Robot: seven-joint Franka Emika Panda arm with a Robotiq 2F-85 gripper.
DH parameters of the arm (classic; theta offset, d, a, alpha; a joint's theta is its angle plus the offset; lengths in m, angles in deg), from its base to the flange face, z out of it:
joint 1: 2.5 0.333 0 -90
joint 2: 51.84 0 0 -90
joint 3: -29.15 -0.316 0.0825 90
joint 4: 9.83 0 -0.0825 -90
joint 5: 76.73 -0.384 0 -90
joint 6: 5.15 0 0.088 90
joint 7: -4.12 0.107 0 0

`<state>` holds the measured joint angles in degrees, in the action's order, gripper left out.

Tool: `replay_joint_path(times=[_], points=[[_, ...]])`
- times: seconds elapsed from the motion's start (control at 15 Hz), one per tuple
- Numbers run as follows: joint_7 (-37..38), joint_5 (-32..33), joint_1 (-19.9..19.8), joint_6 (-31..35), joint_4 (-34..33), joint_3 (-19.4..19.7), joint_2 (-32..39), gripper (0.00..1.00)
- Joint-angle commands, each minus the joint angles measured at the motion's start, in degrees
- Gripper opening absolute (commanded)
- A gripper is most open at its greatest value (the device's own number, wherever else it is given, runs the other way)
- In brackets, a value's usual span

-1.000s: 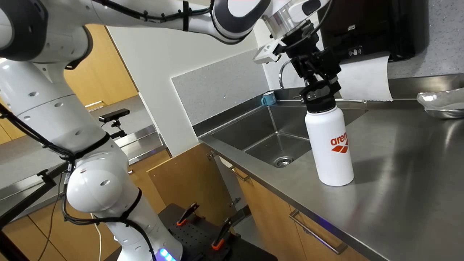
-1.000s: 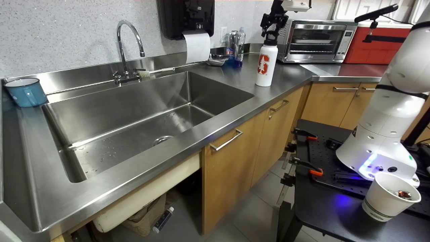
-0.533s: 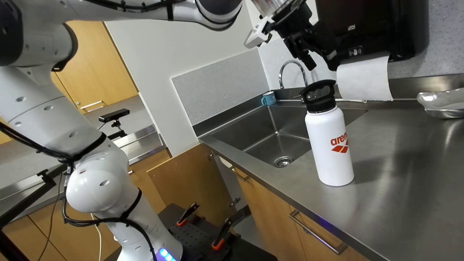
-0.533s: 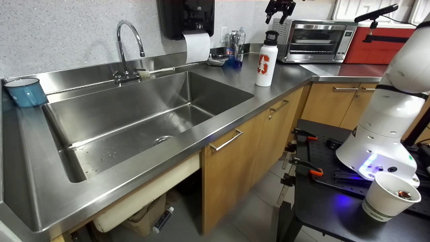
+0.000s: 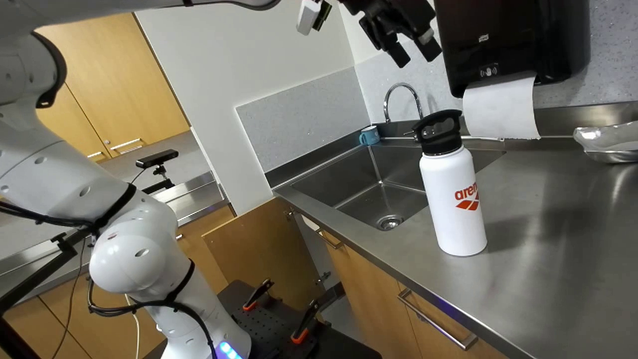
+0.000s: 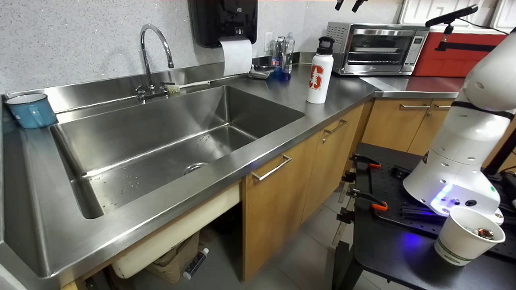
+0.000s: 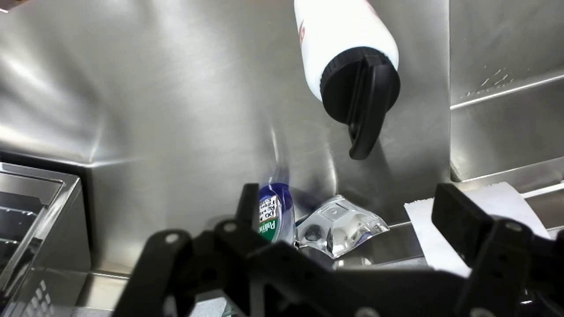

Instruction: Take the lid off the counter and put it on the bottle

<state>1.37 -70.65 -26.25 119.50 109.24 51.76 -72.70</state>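
counter (image 5: 548,239) holds bottle (image 5: 452,209), lid (image 5: 442,144) on, an exterior view showing its tree emblem (image 6: 316,77).

In an exterior view, the arm (image 5: 134,254) rises at the left, its lower link (image 5: 55,172) leaning up and left to the elbow (image 5: 25,72). The forearm (image 5: 89,6) runs to the right along the top edge, partly out of view. Black cables (image 5: 94,224) are strapped along the lower link. The gripper (image 5: 416,56) hangs high and tilted, fingertips (image 5: 430,51) directed down and right. In an exterior view, the base (image 6: 455,181) sits near, at the right, with a blue-white light (image 6: 442,196) lit; of the gripper, the fingertips show far off at the top edge. In the wrist view, two black fingers (image 7: 458,220) stand wide apart, one left and one right.
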Motion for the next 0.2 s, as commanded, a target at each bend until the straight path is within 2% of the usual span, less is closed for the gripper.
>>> replay_joint_path(times=[0.0, 0.13], points=[[-0.94, 0.22, -0.13, -4.11, 1.45, 0.37, -3.91, 1.00], [-0.88, 0.54, -0.28, -5.35, 1.99, 0.58, -4.90, 1.00]])
